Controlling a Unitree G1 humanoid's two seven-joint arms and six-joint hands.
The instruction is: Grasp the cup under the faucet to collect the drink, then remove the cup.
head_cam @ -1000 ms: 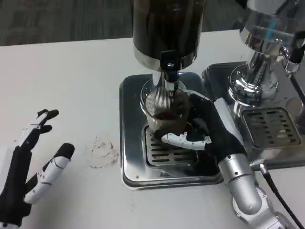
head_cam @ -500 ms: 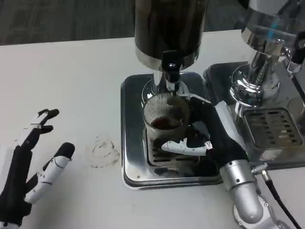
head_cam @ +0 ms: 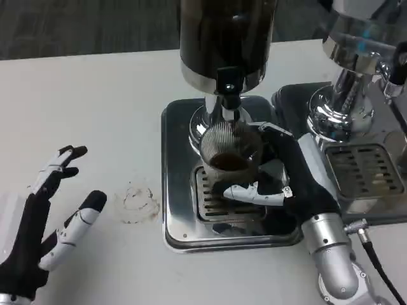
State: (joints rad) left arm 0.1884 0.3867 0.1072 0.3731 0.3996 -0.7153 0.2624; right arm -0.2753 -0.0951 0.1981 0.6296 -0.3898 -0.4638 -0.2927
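A ribbed clear cup (head_cam: 227, 151) with dark drink in its bottom sits right under the black faucet (head_cam: 228, 86) of the dark drink dispenser (head_cam: 226, 38), above the drip grate (head_cam: 222, 200). My right hand (head_cam: 280, 175) grips the cup from its right side, fingers wrapped around its front. Over the table at the lower left, my left hand (head_cam: 44, 225) is open, fingers spread, holding nothing.
The dispenser stands on a steel drip tray (head_cam: 181, 216). A second chrome dispenser (head_cam: 353, 70) with its own tray and grate stands at the right. A wet smear (head_cam: 137, 202) marks the white table left of the tray.
The cup in my right hand has shifted slightly right and up, closer beneath the faucet. The view has drifted a little. The left hand stays about where it was.
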